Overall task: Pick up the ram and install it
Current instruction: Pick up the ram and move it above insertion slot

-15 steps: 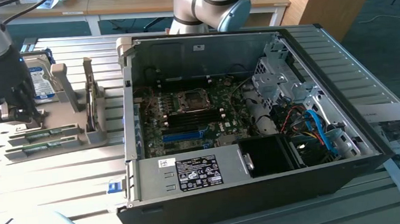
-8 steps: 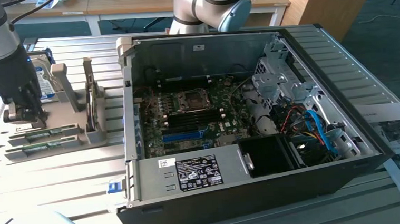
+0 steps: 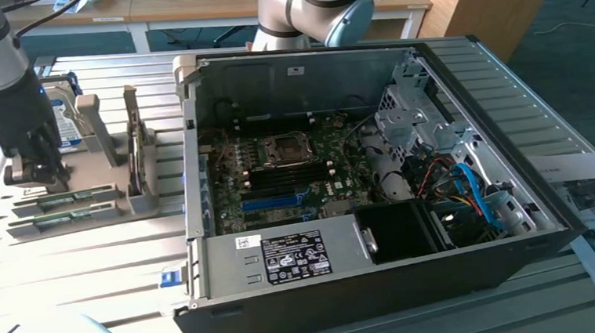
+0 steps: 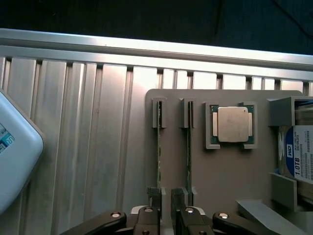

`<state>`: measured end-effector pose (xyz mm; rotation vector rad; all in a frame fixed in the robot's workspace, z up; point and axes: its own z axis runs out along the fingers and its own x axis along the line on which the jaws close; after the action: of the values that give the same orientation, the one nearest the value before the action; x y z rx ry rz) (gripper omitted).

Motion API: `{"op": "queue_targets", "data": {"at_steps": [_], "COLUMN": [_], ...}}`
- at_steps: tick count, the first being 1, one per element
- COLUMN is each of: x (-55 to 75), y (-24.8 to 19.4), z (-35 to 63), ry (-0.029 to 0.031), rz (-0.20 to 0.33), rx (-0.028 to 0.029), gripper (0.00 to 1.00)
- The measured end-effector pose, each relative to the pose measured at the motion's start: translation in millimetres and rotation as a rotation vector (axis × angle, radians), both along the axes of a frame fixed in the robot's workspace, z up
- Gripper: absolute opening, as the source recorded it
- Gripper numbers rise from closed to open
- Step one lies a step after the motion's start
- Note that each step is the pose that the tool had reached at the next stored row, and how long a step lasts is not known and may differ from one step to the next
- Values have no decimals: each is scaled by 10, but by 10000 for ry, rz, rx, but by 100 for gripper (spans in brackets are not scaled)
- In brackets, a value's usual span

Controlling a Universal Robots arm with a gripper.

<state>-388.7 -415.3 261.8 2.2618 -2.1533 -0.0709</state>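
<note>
Ribbed metal table point(image 4: 73, 122), grey tray point(image 4: 220, 181). The gripper point(image 4: 165, 197) hangs spread over the ram point(image 4: 159, 152): approach step, nothing held. A grasp needs jaws astride it.

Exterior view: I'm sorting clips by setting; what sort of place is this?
Likely a robotics lab or workshop: an open PC case on a slatted metal table, a grey parts holder, office desks behind.

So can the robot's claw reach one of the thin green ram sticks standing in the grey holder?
Probably yes. The open claw hangs close above the thin green ram sticks, which stand on edge in the grey plastic holder with nothing covering them.
</note>
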Motion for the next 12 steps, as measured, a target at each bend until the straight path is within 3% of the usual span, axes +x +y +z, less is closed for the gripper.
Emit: {"op": "queue_targets", "data": {"at_steps": [7,12], "x": [0,0], "y": [-3,-7], "z": [-2,-78], "ry": [-9,-9], "rz": [0,0], "rx": [21,25], "gripper": [24,24]}}
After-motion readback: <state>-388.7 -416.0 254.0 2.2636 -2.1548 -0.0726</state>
